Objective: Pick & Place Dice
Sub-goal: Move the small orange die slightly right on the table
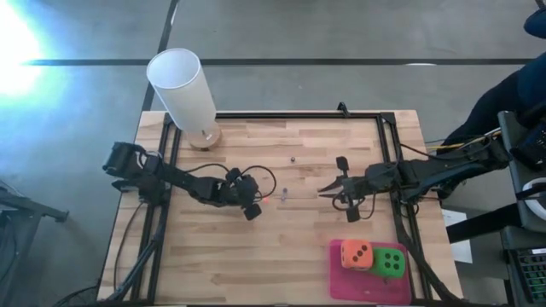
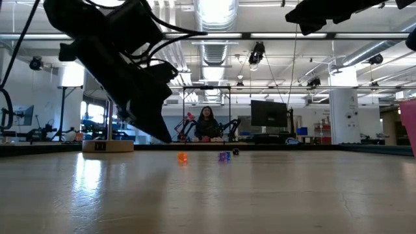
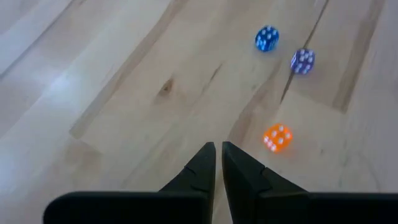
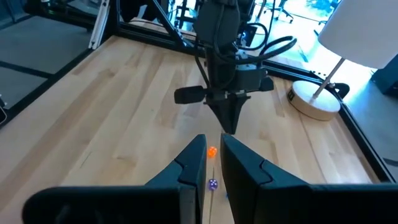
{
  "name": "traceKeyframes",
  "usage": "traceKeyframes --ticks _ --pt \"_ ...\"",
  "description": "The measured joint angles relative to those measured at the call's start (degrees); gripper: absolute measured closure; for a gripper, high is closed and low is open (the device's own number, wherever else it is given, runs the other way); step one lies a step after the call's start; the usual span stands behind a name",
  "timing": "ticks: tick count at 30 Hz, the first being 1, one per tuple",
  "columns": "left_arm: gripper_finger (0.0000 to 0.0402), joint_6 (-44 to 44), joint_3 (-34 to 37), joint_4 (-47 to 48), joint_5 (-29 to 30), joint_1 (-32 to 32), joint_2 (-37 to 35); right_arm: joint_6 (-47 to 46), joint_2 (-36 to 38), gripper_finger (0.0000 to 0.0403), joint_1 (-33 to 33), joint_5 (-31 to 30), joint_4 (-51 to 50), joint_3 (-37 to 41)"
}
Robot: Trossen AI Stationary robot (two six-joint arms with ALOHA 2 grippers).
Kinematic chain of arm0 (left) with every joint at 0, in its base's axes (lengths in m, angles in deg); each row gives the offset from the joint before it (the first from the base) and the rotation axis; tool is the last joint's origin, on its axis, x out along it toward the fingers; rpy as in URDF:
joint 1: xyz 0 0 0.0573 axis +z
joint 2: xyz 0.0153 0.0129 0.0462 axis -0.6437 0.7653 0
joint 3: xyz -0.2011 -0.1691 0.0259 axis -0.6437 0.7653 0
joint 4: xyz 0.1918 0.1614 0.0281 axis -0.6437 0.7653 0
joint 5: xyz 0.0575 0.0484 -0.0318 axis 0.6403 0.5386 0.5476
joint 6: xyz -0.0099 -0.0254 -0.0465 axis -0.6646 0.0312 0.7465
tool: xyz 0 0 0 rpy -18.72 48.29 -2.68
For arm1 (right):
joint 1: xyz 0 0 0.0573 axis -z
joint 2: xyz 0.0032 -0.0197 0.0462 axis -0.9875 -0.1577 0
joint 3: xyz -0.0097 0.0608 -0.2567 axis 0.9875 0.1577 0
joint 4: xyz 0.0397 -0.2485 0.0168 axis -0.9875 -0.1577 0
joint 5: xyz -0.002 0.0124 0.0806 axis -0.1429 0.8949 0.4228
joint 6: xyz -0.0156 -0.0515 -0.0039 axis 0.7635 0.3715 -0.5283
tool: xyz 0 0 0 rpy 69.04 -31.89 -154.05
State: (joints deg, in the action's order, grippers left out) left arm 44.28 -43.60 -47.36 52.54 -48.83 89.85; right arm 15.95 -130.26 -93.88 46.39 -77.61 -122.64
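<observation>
Two soft dice sit on the pink mat (image 1: 345,281) near the table's right near corner: an orange one (image 1: 357,254) and a bright green one (image 1: 391,263). The teal die and the second green one are out of view. Three far smaller, clear dice lie mid-table: orange (image 3: 277,137), purple (image 3: 303,60) and blue (image 3: 267,38). My left gripper (image 3: 217,149) is shut and empty, pointing down just left of the small orange die (image 1: 266,199). My right gripper (image 4: 213,146) is also shut and empty. It hovers right of the small dice and faces the left gripper (image 4: 229,121).
A tall white cylinder lamp (image 1: 182,85) stands on a round wooden base (image 1: 207,136) at the far left corner. A black frame (image 1: 299,116) edges the table. Bare wood lies between the arms and along the near side. A person (image 2: 208,122) sits far behind the table.
</observation>
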Motion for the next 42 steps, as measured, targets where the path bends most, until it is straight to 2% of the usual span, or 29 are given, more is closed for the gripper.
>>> traceKeyframes --ticks 14,33,42 --pt "0.0366 0.2 -0.3 -5.4 0.0 1.4 7.1 0.4 0.0 0.0359 0.0 0.0 0.1 0.0" --pt "0.0366 0.0 -0.2 -7.0 -3.8 1.6 7.2 0.5 0.0 0.0359 0.0 0.0 0.1 0.0" --pt "0.0366 -4.3 -0.3 -6.6 -6.0 1.4 7.1 0.5 0.0 0.0359 0.0 0.0 0.1 0.0"
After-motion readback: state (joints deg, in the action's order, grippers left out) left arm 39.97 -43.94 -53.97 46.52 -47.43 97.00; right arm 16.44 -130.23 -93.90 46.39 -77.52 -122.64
